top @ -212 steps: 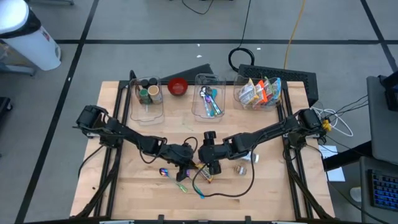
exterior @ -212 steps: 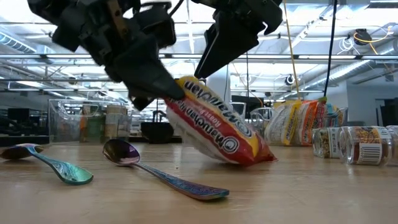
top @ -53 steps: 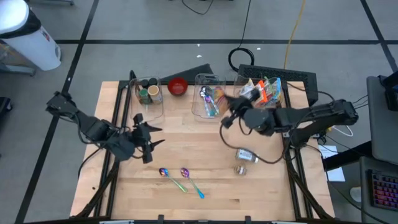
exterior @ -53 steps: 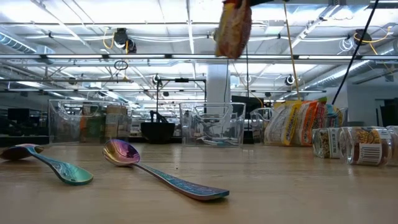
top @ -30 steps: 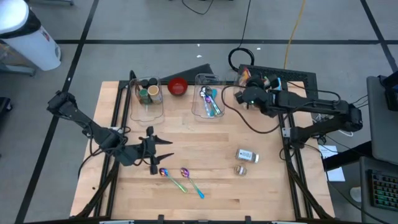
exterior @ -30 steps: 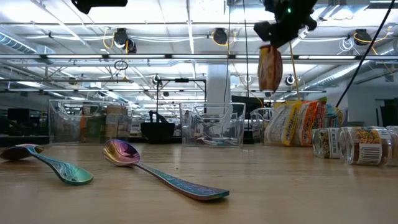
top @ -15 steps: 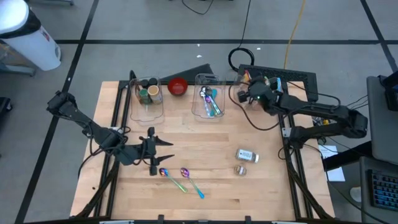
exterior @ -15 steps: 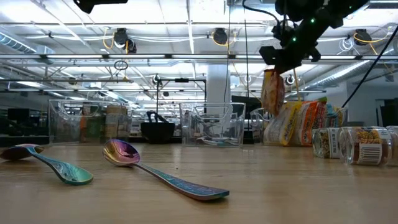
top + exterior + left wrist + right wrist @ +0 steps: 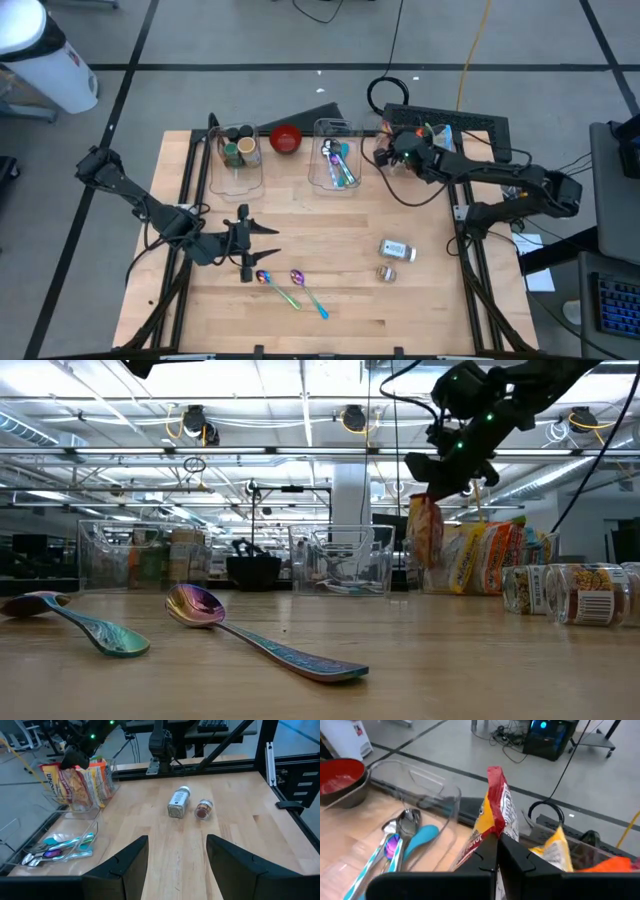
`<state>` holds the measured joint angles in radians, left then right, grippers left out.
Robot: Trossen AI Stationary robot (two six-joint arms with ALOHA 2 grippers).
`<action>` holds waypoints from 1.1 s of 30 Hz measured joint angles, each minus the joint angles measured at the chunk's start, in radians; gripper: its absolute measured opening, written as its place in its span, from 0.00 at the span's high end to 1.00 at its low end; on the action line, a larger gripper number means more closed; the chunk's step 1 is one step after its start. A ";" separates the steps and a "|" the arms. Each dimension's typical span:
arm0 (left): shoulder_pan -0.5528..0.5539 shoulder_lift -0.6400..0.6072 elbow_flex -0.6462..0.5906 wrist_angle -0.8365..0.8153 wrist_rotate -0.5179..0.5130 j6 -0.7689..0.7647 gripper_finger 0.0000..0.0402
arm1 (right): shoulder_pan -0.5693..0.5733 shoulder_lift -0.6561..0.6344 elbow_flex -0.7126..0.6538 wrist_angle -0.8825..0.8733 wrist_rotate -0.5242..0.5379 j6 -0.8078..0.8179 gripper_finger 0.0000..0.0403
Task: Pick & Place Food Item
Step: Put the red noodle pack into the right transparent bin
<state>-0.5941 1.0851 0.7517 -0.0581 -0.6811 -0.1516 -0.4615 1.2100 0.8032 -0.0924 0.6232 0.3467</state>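
Noodle pack (image 9: 495,822): red top seam, yellow-orange body, upright, clamped in right gripper (image 9: 497,851) above snack bin (image 9: 415,160) at far right edge. Lower than half a second ago. Left gripper (image 9: 247,240) parted, empty, near spoons (image 9: 290,285), still.

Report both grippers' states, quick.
Left gripper: open, empty, above the table.
Right gripper: shut on the noodle packet, at the snack bin.
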 joint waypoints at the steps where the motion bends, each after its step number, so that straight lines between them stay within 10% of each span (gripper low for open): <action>1: 0.000 0.000 0.000 0.000 0.000 0.000 0.48 | -0.001 0.009 0.000 0.016 -0.002 0.000 1.00; 33: 0.002 0.000 0.000 -0.021 0.000 -0.011 0.48 | -0.081 0.156 0.002 -0.110 -0.079 0.108 1.00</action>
<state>-0.5919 1.0853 0.7517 -0.0795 -0.6807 -0.1631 -0.5423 1.3659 0.8047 -0.2020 0.5447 0.4548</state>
